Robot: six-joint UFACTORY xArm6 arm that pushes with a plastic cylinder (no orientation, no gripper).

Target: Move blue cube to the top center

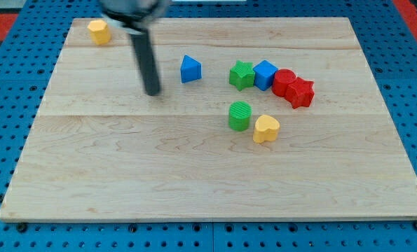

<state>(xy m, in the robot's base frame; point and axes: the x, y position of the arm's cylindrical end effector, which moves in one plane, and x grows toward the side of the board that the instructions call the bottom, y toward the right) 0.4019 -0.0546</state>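
The blue cube (265,74) sits right of the board's middle, in the upper half. It touches a green star (242,75) on its left and a red cylinder (284,82) on its right. My tip (153,92) rests on the board well to the left of the cube, left of a blue triangular block (190,69). The rod rises from the tip to the view's top. The tip touches no block.
A red star (301,93) sits against the red cylinder's right side. A green cylinder (240,115) and a yellow heart (266,129) lie below the cube. A yellow block (99,31) sits at the wooden board's (124,175) top left corner.
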